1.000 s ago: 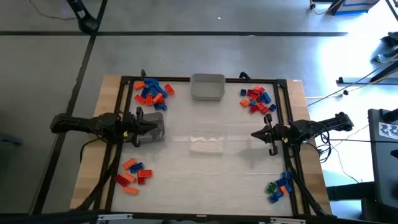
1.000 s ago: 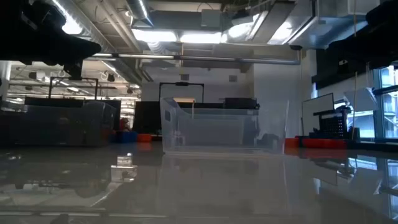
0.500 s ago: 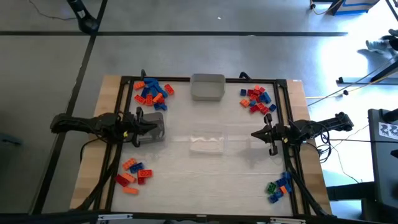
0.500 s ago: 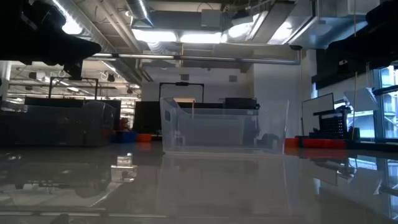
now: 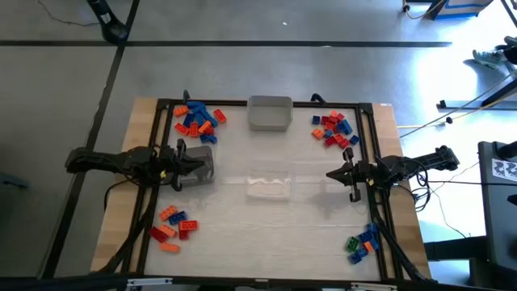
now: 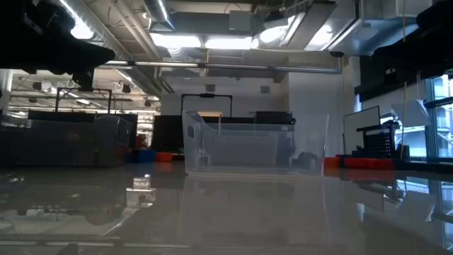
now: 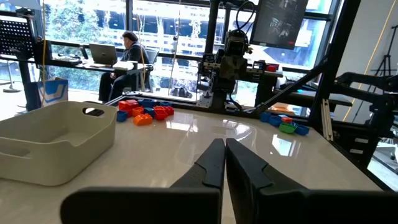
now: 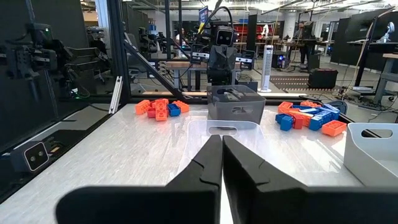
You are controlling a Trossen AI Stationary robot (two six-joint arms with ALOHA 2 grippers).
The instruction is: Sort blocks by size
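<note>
Nearest the front edge of the tabletop (image 5: 266, 242), two heaps of blocks are lying: a red, orange and blue one front-left (image 5: 172, 227) and a green-and-blue one front-right (image 5: 362, 242). Midway back, the left end effector (image 5: 179, 170) and the right end effector (image 5: 331, 174) are facing each other across a clear tray (image 5: 268, 183), both with fingers pressed together and holding nothing. A grey bin (image 5: 198, 168) is sitting just beside the left one. Farther back, a blue-and-orange heap (image 5: 198, 120) and a red-and-blue heap (image 5: 333, 128) are flanking a grey tray (image 5: 270, 112). Each arm is sitting nearest its own side's heaps, which lie off to either side of its pointing line.
</note>
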